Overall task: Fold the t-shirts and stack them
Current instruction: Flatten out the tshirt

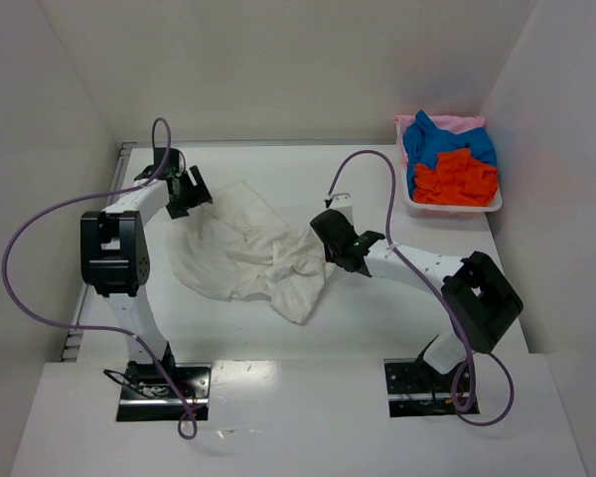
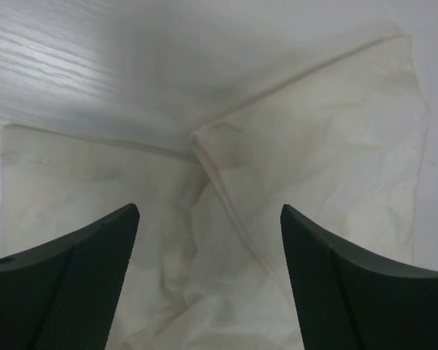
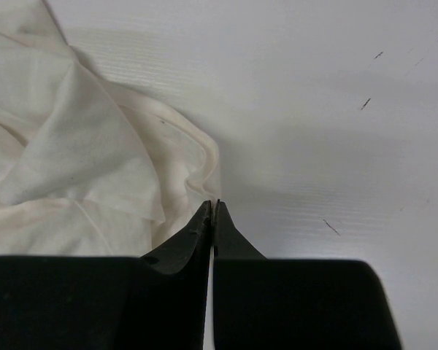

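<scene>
Off-white t-shirt [image 1: 240, 253] crumpled, long axis far-left to near-right. Left gripper [image 1: 189, 194] released, jaws wide over far-left end. Right gripper [image 1: 336, 246] clenched at right hem; pinch on cloth unclear.

**Two-arm rig, overhead and wrist views.** The left arm [image 1: 114, 248] rises from its base [image 1: 164, 383] at the near edge to a sharply bent elbow. Its forearm reaches away toward the far left. The left gripper [image 1: 187, 191] points downward and a little inward. In the wrist view its two dark fingers [image 2: 80, 292] stand wide apart, jaws open.

The right arm [image 1: 447, 278] rises from its own base at the near edge. Its elbow is bent out to the right, and its forearm stretches low and leftward toward the middle. The right gripper [image 1: 340, 241] angles downward. In the wrist view its fingers meet tip to tip, jaws fully closed with no gap.
</scene>
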### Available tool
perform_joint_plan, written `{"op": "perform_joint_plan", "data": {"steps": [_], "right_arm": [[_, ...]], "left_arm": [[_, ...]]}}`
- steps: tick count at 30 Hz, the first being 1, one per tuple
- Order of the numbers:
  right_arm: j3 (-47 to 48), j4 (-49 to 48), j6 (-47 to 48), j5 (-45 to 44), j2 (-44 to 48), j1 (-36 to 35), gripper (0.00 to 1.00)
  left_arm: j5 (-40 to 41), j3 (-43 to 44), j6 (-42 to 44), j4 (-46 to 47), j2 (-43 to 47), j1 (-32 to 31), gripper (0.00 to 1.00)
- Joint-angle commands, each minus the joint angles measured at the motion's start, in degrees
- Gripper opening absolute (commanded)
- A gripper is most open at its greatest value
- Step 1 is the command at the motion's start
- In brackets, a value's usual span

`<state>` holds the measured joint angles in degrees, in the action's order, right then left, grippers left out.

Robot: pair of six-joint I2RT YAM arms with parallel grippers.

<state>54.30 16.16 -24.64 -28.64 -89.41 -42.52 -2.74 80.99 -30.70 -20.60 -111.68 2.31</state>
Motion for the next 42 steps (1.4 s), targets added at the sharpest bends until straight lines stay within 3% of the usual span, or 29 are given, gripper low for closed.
{"op": "perform_joint_plan", "data": {"steps": [1, 16, 28, 33, 34, 36, 42], "right_arm": [[-0.1, -1.0, -1.5, -1.2, 1.6, 0.2, 0.0], [1.1, -1.0, -1.5, -1.8, -0.1, 0.2, 0.0], [1.1, -0.4, -1.5, -2.3, 0.5, 0.2, 0.0], [1.1, -0.4, -1.5, -2.3, 0.5, 0.2, 0.0], [1.1, -0.4, -1.5, -2.3, 0.5, 0.2, 0.0], [1.1, 0.1, -1.5, -3.6, -0.1, 0.2, 0.0], [6.8, 5.3, -2.3, -8.8, 0.5, 5.2, 0.0]], "left_arm": [[0.7, -0.1, -1.0, 4.6, -1.4, 0.3, 0.84], [0.8, 2.1, -3.9, 8.1, -7.3, 0.3, 0.73], [-0.4, 2.1, -5.6, 9.7, -8.5, 0.3, 0.4], [-0.4, 2.1, -5.6, 9.7, -8.5, 0.3, 0.19], [-0.4, 2.1, -5.6, 9.7, -8.5, 0.3, 0.08], [-0.9, 2.6, -5.6, 9.7, -8.5, 0.3, 0.0], [-0.4, 3.8, -5.6, 9.2, -0.9, 1.6, 0.0]]}}
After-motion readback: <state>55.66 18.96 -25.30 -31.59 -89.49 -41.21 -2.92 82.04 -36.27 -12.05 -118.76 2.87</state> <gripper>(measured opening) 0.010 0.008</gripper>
